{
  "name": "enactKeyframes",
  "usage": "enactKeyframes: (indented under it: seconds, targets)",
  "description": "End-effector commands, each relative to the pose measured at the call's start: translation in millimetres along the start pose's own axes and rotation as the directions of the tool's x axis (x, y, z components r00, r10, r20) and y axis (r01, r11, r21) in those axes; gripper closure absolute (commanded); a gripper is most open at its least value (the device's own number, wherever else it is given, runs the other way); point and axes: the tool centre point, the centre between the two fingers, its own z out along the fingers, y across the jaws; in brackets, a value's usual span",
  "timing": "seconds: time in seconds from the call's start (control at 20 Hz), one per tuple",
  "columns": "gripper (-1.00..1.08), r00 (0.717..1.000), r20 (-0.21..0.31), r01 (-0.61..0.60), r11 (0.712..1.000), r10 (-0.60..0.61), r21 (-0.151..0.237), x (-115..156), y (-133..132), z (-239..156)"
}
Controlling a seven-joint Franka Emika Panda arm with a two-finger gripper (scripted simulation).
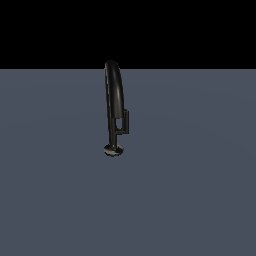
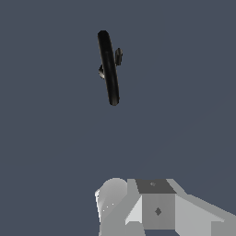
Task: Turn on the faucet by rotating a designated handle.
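Exterior view: faucet [image 1: 114,105] seemingly upright.

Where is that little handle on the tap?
In the exterior view, the handle sits low on the faucet, on the exterior view's right of its stem, above the round base.

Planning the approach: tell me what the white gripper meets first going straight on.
Probably bare grey floor. The glossy black arched faucet lies off to one side of the gripper; depth is unclear.

The faucet [image 1: 113,105] stands upright on the floor [image 1: 200,190], base down and spout at the top. The handle [image 1: 126,121] sits just beside the faucet's lower stem, on the exterior view's right, joined to it, clear of the floor.
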Motion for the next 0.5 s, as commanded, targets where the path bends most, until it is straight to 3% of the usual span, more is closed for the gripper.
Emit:
enactKeyframes:
  seconds: [0.0, 0.45]
  targets:
    - [1.08, 1.000, 0.000, 0.000, 1.000, 0.000, 0.000, 0.0, 0.0, 0.0]
    - [1.08, 0.999, 0.029, -0.023, 0.999, 0.023, 0.023, 10.2, -1.8, 2.2]
